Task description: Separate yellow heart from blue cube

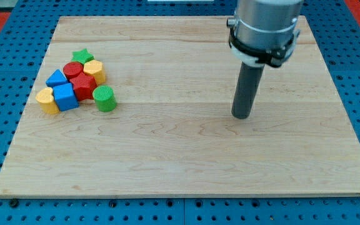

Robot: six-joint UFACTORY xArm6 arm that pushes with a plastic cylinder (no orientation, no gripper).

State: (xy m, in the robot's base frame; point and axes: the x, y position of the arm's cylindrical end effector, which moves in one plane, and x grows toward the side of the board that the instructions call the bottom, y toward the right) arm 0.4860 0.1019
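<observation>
- My tip [242, 117] on bare board [186, 169], touching nothing; no jaws to open or close.
- Well toward view's left: yellow heart [46, 100] touching blue cube [65, 97].
- Likely approach step; next, cross over, wedge between them.

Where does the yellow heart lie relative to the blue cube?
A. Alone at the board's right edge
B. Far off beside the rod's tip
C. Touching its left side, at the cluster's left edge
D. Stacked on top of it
C: the yellow heart rests against the blue cube on the view's left, far from my tip.
</observation>
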